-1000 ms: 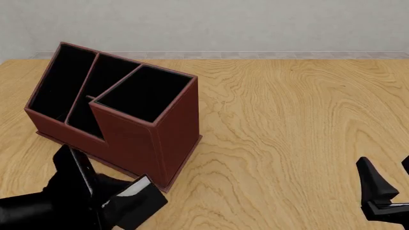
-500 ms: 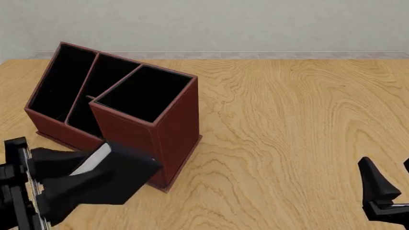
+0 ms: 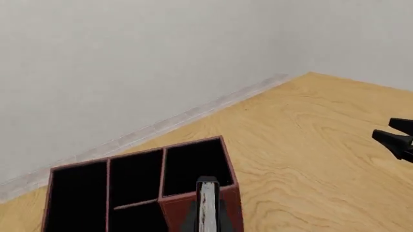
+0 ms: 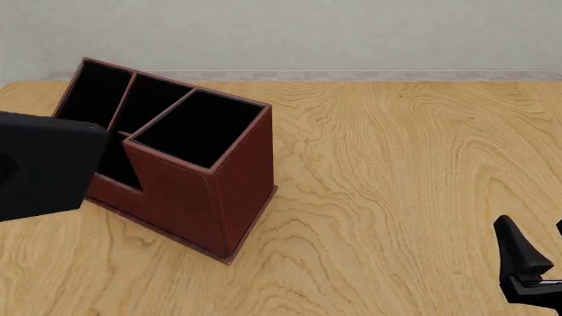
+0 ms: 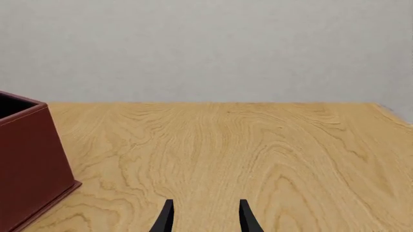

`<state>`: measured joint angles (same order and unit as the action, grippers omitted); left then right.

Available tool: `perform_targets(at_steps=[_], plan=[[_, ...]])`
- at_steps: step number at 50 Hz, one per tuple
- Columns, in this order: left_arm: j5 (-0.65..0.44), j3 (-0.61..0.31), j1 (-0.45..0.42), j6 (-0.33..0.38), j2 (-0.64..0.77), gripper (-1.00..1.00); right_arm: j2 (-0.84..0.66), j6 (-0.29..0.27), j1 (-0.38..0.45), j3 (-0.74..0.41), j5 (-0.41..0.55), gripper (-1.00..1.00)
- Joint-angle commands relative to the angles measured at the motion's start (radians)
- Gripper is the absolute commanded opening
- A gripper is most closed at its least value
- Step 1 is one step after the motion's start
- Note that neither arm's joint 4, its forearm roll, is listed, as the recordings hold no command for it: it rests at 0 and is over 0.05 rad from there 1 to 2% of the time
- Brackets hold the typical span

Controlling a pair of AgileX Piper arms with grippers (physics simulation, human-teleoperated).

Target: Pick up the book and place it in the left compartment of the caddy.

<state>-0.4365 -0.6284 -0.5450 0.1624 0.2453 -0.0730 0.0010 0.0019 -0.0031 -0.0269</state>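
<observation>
- Book [image 4: 39, 168] hangs lifted off the surface at the near-left side, a flat black slab in the front view overlapping the caddy's [image 4: 220, 191] left end; whether it touches the caddy cannot be told.
- In the left wrist view the book's white page edge [image 3: 207, 208] stands as a thin upright strip between dark covers, right in line with the left hand, so the left hand is judged clamped on the book, its dark fingertips showing on either side of it.
- Caddy sits toward the far-left corner of the surface [image 4: 404, 171], turned at an angle, with three black-lined compartments open upward; the tall square section is the one nearest the middle of the surface.
- Right hand [image 5: 204, 217] rests low at the near-right edge, fingers parted with a narrow gap and holding nothing, well apart from the caddy.
- Handling, as a judgement: the book looks stiff, light and not fragile, with smooth covers that may slip; a pinch across both covers near the spine or mid-cover suits it best.
- Next move likely calls for keeping the book on edge, centring it over the left compartment [image 4: 88, 108], then lowering; a tilted book could catch the thin rim or the divider.
</observation>
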Motion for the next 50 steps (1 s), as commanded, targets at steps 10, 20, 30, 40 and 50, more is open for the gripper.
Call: perform_targets(at_steps=[10, 20, 30, 40, 50], plan=[[-0.008, -0.089, 0.38, -0.006, -0.03, -1.0, -0.012, -0.001, 0.006, 0.001, -0.007, 1.0], [0.065, -0.062, 0.552, -0.017, -0.008, -1.0, -0.022, 0.003, 0.006, 0.002, -0.016, 1.0], [0.181, -0.013, 0.689, -0.017, 0.031, -1.0, -0.041, 0.01, 0.007, 0.002, -0.029, 1.0], [0.283, 0.019, 0.75, -0.089, 0.214, -1.0, -0.044, 0.014, 0.008, 0.002, -0.031, 1.0], [0.402, 0.041, 0.764, -0.036, 0.392, -1.0, -0.041, 0.016, 0.003, 0.002, -0.029, 1.0]])
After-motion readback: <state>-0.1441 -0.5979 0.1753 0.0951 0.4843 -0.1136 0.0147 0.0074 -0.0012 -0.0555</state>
